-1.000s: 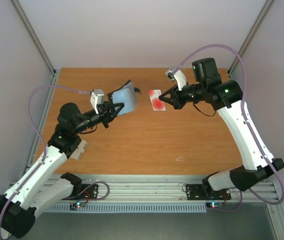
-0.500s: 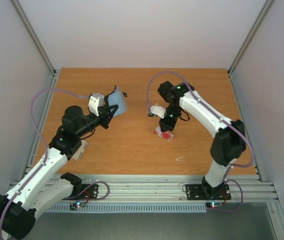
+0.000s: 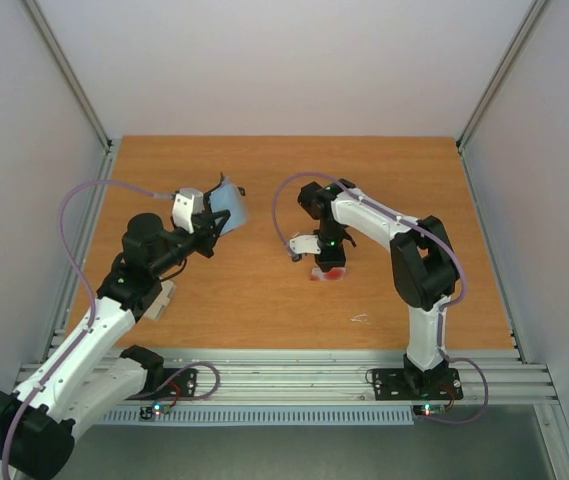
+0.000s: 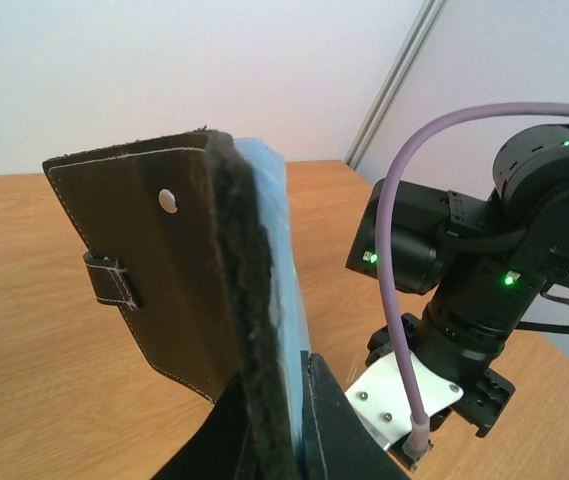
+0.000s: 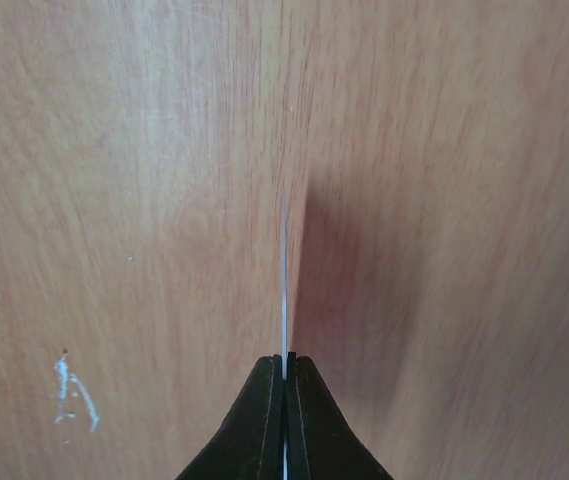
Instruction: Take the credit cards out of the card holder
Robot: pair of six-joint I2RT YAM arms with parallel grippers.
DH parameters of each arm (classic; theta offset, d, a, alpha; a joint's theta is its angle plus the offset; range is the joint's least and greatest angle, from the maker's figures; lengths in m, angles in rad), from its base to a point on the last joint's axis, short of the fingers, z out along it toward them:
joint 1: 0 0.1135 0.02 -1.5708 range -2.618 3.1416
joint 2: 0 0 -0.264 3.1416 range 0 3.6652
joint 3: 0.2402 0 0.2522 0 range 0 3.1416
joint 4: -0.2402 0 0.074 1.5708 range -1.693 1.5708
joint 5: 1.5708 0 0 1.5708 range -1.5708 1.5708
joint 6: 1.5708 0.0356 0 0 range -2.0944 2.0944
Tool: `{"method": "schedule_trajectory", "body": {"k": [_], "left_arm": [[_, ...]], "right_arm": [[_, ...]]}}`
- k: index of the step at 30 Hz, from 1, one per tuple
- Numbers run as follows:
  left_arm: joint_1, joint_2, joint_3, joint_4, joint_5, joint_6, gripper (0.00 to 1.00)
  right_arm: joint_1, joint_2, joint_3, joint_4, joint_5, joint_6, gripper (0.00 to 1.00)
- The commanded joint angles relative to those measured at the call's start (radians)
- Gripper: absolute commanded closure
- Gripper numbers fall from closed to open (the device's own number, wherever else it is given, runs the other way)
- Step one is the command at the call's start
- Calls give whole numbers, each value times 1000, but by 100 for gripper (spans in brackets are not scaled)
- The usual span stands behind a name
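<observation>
Your right gripper (image 5: 284,358) pinches the whitish card (image 5: 284,290), seen only edge-on, now lowered with the table (image 5: 114,200) just below it. Your left gripper (image 4: 279,380) still clamps the card holder (image 4: 154,270), its inside hard to see.

The table (image 3: 264,300) is a flat top of orange-brown wood grain, closed in by pale walls on three sides, with a metal rail (image 3: 294,375) along its near edge. On it are a small white scuff mark (image 3: 359,319) toward the near right and a pale flat thing (image 3: 162,298) at the near left (partly hidden under the left arm, too unclear to name). A whitish credit card (image 3: 328,271) with a red spot stands on edge low over the middle, pinched in the right gripper (image 5: 284,368); whether it touches the wood cannot be told.
</observation>
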Motion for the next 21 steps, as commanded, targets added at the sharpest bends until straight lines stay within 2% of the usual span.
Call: {"method": "schedule_trajectory", "body": {"k": [1, 14, 17, 21], "left_arm": [[16, -12, -1, 59, -16, -2, 100], [32, 5, -9, 86, -12, 8, 100], [32, 8, -10, 90, -14, 9, 100], [33, 9, -8, 91, -11, 11, 100]], "right_arm": [[13, 57, 20, 26, 11, -122, 99], [13, 121, 35, 143, 121, -178, 98], [13, 129, 42, 171, 129, -179, 94], [13, 138, 45, 229, 202, -168, 83]]}}
